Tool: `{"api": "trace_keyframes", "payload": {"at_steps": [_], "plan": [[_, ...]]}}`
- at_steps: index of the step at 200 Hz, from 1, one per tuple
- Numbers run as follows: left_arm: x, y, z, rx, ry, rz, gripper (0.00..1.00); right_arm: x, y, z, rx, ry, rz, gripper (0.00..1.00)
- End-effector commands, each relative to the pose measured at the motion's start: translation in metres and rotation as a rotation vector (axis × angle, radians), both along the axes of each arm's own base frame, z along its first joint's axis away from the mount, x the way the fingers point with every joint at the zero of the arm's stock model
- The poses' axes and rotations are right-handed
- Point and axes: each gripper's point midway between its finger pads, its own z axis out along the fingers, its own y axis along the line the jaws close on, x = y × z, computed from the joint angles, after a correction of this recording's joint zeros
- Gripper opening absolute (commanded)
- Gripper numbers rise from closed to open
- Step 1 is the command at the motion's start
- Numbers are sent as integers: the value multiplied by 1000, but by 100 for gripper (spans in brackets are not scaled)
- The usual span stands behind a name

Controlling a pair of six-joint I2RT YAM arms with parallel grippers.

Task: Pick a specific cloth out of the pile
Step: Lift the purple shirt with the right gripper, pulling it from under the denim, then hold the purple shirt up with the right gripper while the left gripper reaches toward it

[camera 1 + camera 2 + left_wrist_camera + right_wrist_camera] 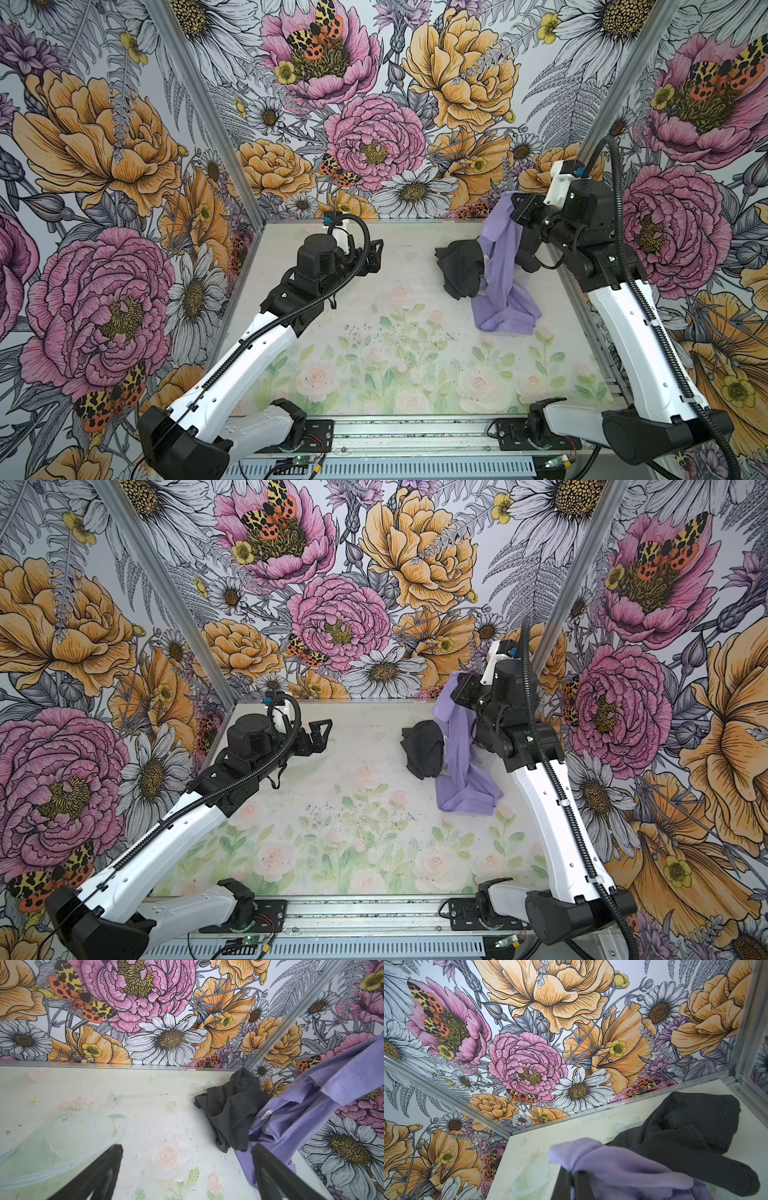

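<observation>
In both top views the right hand (517,205) is raised near the back right corner, pinching an upper fold of the thin, soft lavender cloth (500,270). The cloth hangs from it in a long drape. Its lower end lies crumpled on the pale floral worktop (374,332), and its side touches the rumpled charcoal-black garment (459,266), the other half of the pile (436,762). The left hand (323,734) hovers over the far left of the worktop, well apart from both cloths, spread wide and empty.

In the left wrist view, beyond the spread left hand (187,1147), the lavender cloth (301,1109) overlaps one edge of the charcoal-black garment (232,1109). We cannot tell whether a dark fold is caught inside it.

In the right wrist view the right hand (572,1181) has its jaws pressed together on a bunch of lavender cloth (623,1167). The charcoal-black garment (685,1132) lies rumpled on the worktop beyond.

We judge the step in hand to be lifting the cloth free. We should hold the pinch firm, raise higher, then carry the cloth toward the open front, away from the dark garment. We should go slowly so the trailing end slides off rather than drags. Thin fabric can slip from a small pinch, so no jerks. If the dark garment starts to rise, we pause and let the left hand press it down.
</observation>
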Motion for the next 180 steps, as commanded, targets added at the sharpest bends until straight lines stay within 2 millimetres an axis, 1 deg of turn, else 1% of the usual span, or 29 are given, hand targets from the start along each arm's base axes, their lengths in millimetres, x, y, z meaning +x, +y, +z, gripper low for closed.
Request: {"api": "trace_keyframes", "payload": {"at_steps": [1, 60, 94, 123, 141, 180], "plan": [[-6, -6, 24, -27, -83, -40, 99, -4, 9, 39, -44, -113, 19, 0], [-13, -8, 38, -55, -137, -68, 99, -9, 40, 69, -53, -176, 81, 0], [-19, -17, 49, -94, -185, -119, 99, -12, 60, 78, -56, -197, 112, 0], [-20, -25, 52, -98, -193, -150, 99, -19, 73, 87, -77, -223, 125, 0], [-20, -27, 53, -95, -198, -155, 99, -22, 75, 93, -88, -239, 116, 0], [-21, -30, 54, -102, -202, -172, 99, -26, 71, 106, -110, -271, 99, 0]]}}
